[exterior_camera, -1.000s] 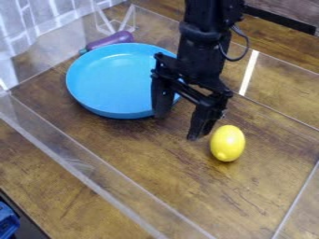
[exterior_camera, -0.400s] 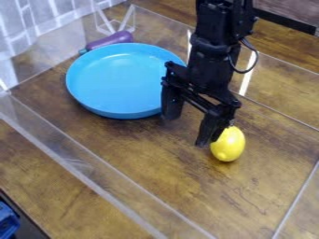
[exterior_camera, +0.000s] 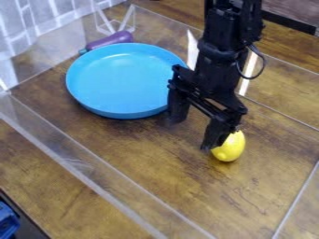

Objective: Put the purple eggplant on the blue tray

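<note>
Fingers (exterior_camera: 202,128) spread wide, nothing between them, pointing down at centre-right of the frame; one tip sits just beside the lemon (exterior_camera: 228,147), touching or nearly so, can't tell which. Purple eggplant (exterior_camera: 108,40) lies in the upper left, just past the far rim of the blue tray (exterior_camera: 115,79), well apart from me and partly behind the tray edge. Tray sits left of centre on the wooden table (exterior_camera: 112,177), nothing in it. Task not started: the eggplant is not on the tray and I'm at the wrong object. Eggplant looks like a small hard plastic toy, so likely light, stiff, smooth and a bit slippery, prone to rolling. Best hold, I judge, is across the narrow width at mid-body, closing square to its long axis. Clear wall close behind it may crowd the approach.
</note>
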`<action>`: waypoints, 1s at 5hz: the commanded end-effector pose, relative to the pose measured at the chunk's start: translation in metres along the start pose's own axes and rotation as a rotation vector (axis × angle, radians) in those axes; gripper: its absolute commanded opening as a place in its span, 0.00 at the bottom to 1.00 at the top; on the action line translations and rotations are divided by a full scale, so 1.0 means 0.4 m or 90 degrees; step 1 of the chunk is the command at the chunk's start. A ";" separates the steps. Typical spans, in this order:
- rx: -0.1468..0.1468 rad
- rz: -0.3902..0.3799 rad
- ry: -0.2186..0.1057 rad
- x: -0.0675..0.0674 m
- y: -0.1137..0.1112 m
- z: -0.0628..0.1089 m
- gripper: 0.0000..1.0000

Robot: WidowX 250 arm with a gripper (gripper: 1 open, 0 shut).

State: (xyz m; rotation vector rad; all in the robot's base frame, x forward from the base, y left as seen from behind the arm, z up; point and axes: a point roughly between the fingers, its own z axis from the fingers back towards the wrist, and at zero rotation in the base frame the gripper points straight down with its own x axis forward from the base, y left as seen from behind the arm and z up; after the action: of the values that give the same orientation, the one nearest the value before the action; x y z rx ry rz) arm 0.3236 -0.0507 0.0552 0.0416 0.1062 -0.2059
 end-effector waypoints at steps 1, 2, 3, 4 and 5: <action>0.012 -0.021 -0.051 0.033 -0.025 0.046 1.00; 0.019 -0.023 -0.058 0.042 -0.031 0.043 1.00; 0.024 -0.024 -0.061 0.051 -0.036 0.034 1.00; 0.030 -0.024 -0.065 0.059 -0.042 0.028 1.00; 0.034 -0.034 -0.067 0.071 -0.050 0.017 1.00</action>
State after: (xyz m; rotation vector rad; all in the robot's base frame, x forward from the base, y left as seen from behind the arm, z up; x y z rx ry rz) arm 0.3381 -0.0674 0.0393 0.0839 0.0666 -0.2436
